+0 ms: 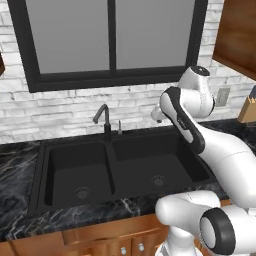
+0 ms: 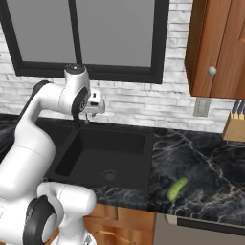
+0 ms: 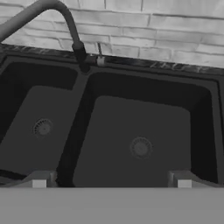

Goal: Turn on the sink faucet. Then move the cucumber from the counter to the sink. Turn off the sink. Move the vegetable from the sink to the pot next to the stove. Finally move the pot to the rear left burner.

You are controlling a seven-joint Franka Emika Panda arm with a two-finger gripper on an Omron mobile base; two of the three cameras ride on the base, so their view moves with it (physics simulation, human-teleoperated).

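The sink faucet [image 3: 65, 26] is standing behind the divider of the sink [image 3: 131, 105], its spout arching over the left basin, and its thin side lever [image 3: 100, 54] is sticking up just to its right. The gripper [image 3: 111, 183] is hovering above the right basin with its jaws spread wide and nothing between them, its fingertips [image 3: 39, 181] sitting well apart at the bottom of the hand view. Both basins are lying dry and bare apart from their round drains. In the right base view the hand [image 2: 91, 106] is hanging near the brick wall beneath the window. The cucumber [image 2: 177, 188] is lying on the counter [image 2: 210, 162] to the right of the sink, near the front edge. A knife block [image 2: 234, 125] is standing at the far right.
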